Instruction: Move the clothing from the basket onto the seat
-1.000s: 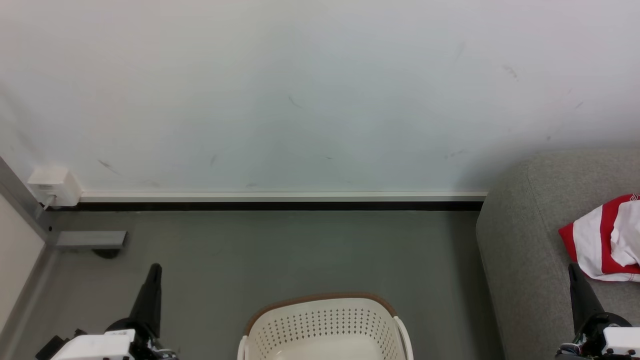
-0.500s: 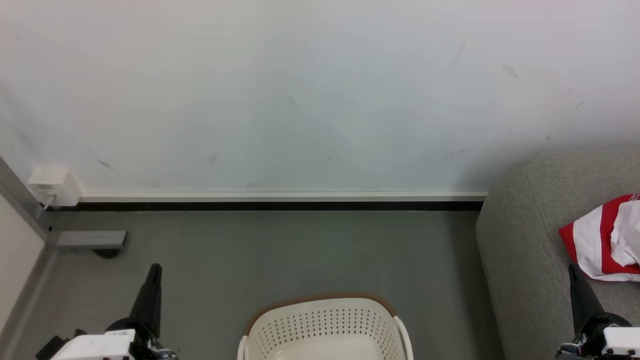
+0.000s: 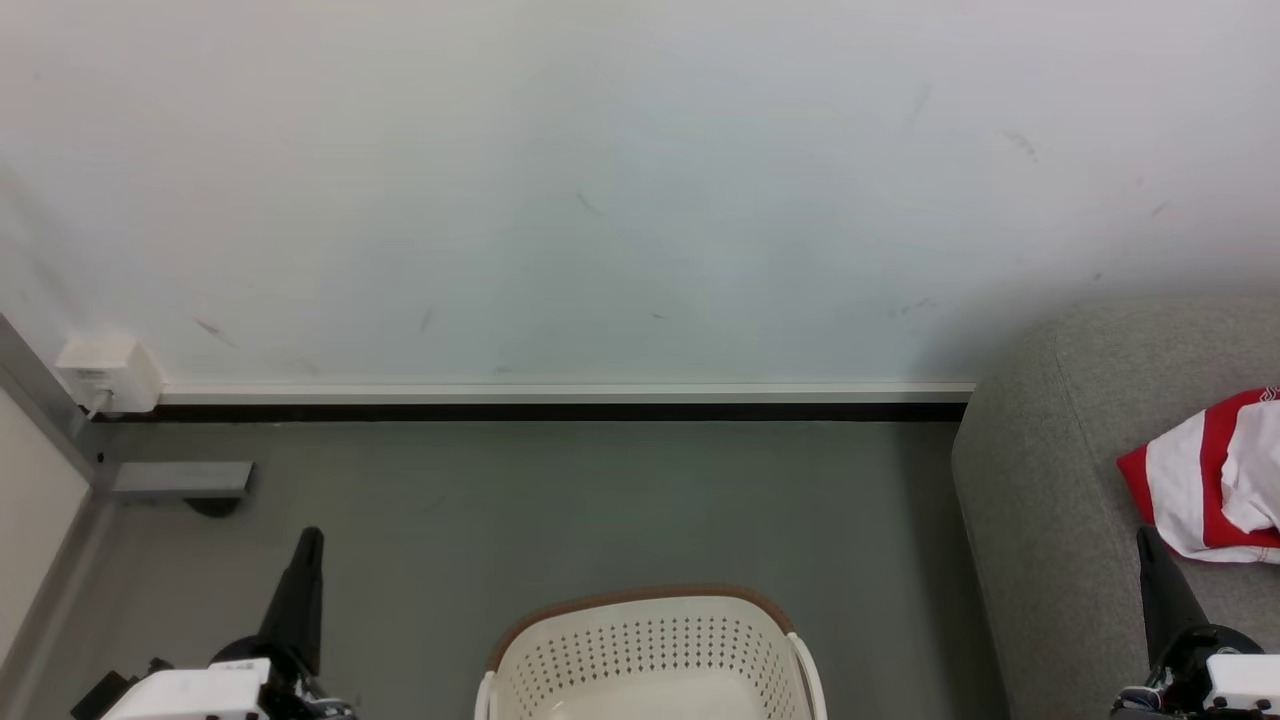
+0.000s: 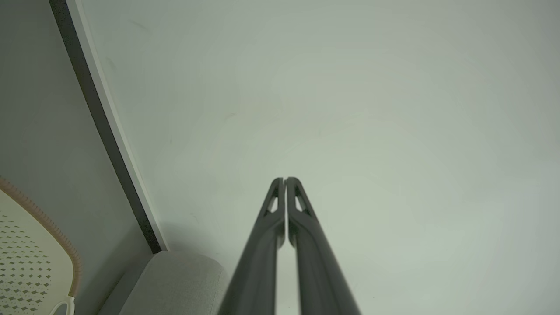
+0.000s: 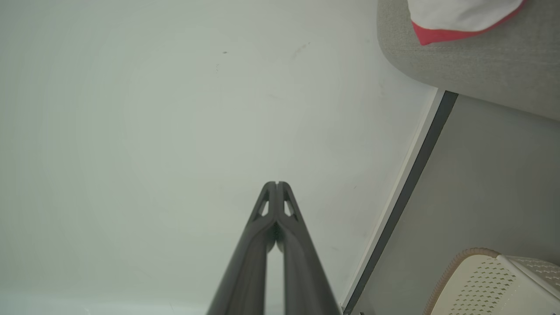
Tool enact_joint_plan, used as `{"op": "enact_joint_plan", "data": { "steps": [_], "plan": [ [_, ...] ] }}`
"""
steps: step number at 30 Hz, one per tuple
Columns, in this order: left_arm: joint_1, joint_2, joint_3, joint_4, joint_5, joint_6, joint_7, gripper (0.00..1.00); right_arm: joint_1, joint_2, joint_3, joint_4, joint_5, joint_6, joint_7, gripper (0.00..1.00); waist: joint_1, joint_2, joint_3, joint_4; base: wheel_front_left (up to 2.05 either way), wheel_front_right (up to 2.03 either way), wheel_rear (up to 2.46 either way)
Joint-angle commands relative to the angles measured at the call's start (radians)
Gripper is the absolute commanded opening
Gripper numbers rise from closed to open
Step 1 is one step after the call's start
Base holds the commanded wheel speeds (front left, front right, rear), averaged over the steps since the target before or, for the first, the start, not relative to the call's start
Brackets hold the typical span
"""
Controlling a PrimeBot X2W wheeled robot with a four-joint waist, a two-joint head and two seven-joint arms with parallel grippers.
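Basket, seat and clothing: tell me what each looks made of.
The basket looks like moulded cream plastic, matte, by its rows of punched holes. The seat looks upholstered in grey fabric, finely flecked. The clothing seems soft red-and-white cloth, crumpled in folds.

basket (image 3: 650, 640): lower half cut off at the frame's bottom edge, inside barely visible
clothing (image 3: 1210, 480): right part cut off by the right edge
seat (image 3: 1050, 470): runs past right and bottom edges

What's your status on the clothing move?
Left gripper shut, empty. Right gripper shut, empty. Clothing lies on seat; none seen in basket. Nothing seen in the way.
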Motion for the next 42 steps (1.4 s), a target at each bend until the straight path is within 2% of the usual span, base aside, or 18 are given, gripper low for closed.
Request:
{"op": "enact_joint_plan", "data": {
  "steps": [1,42],
  "plan": [
    [-0.007,0.002,0.002,-0.002,-0.011,-0.006,0.006,0.00,-0.006,-0.001,-0.004,0.001,0.001,-0.002,0.004,0.00,0.0000,0.0000,0.000,0.000,0.00,0.00,0.00],
    [-0.007,0.002,0.002,-0.002,-0.011,-0.006,0.006,0.00,-0.006,-0.001,-0.004,0.001,0.001,-0.002,0.004,0.00,0.0000,0.0000,0.000,0.000,0.00,0.00,0.00]
  ]
}}
